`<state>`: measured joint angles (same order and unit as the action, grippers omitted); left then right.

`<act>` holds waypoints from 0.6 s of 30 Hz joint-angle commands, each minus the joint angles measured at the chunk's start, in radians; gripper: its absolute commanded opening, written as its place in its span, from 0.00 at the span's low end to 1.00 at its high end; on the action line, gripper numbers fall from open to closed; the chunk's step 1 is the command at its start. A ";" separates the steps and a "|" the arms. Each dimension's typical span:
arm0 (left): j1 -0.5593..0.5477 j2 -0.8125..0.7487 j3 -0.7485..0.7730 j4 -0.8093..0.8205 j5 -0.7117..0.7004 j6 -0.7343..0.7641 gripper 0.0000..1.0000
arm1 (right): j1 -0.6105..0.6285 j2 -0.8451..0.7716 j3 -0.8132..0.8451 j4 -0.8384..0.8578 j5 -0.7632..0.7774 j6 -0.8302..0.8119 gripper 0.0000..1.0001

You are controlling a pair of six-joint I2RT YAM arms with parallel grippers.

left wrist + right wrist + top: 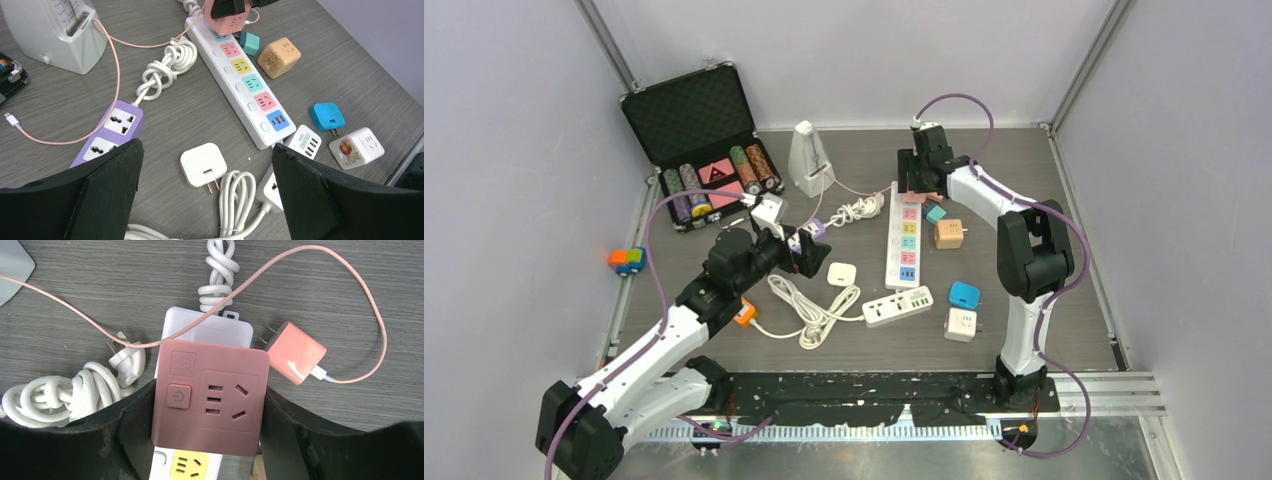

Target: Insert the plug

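A pink cube plug adapter [210,397] with a power button and a socket face is held between my right gripper's [207,395] fingers, both pads pressed on its sides. It hangs over the far end of the long white power strip [200,327], just past the yellow socket; its prongs are hidden. From above, the adapter [912,197] and right gripper [919,185] sit at the strip's [903,245] far end. My left gripper [206,150] is open wide above a flat white plug [202,162], not touching it.
A pink charger [296,352] with its pink cable lies beside the strip. A purple strip [112,130], metronome [807,158], chip case [704,140], beige cube [948,233], blue plug [964,295], white cube [961,324] and USB strip [897,306] with coiled cords lie around.
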<state>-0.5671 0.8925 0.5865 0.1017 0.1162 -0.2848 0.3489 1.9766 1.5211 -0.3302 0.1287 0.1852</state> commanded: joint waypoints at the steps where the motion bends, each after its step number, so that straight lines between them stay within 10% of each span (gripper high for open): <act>1: 0.005 -0.017 0.013 0.015 0.012 -0.006 1.00 | 0.000 -0.007 0.048 -0.042 -0.008 -0.010 0.05; 18: 0.004 -0.014 0.016 0.015 0.010 -0.005 1.00 | 0.006 0.055 0.066 -0.055 0.035 -0.008 0.05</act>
<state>-0.5671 0.8921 0.5865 0.0990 0.1162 -0.2848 0.3500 2.0018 1.5673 -0.3893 0.1329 0.1822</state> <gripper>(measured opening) 0.994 0.678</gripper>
